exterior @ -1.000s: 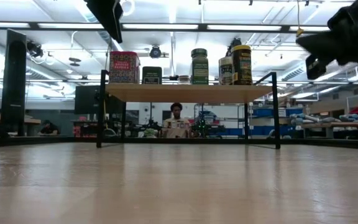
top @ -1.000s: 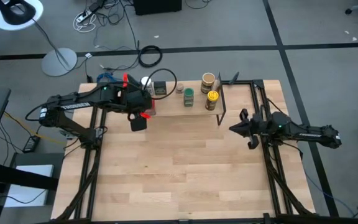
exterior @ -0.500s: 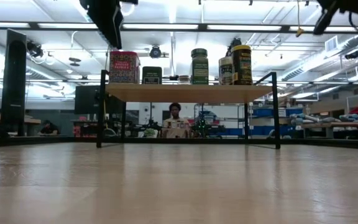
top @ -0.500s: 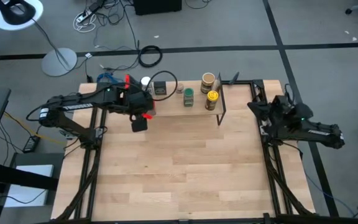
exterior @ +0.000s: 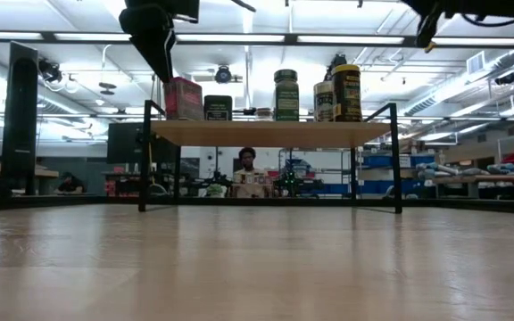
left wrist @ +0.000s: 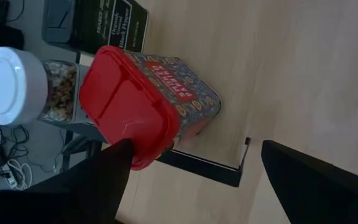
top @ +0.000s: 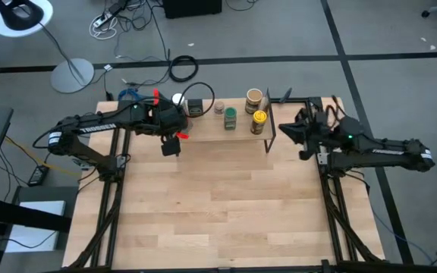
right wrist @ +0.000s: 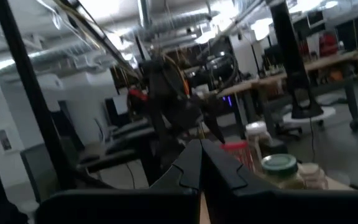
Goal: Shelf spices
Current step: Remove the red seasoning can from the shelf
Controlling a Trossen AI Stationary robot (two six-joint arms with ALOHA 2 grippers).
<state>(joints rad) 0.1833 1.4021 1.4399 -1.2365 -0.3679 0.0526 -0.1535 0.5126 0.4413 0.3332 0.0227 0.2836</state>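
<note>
Fingers of left gripper [left wrist: 191, 180] standing released above red tin [left wrist: 148, 99] at shelf [exterior: 270, 133] end; careless descending risking knocking tin off.

I see a tin [left wrist: 151, 102] with a bright red lid and dark sides patterned with small multicoloured circles around a red label. Beside it a jar [left wrist: 10, 81] has a plain white lid, and a dark tin [left wrist: 107, 25] carries pale lettering. The shelf [exterior: 266, 134] is light wood on black legs. One jar [top: 231, 117] is green, another [top: 259, 117] yellow-lidded.
</note>
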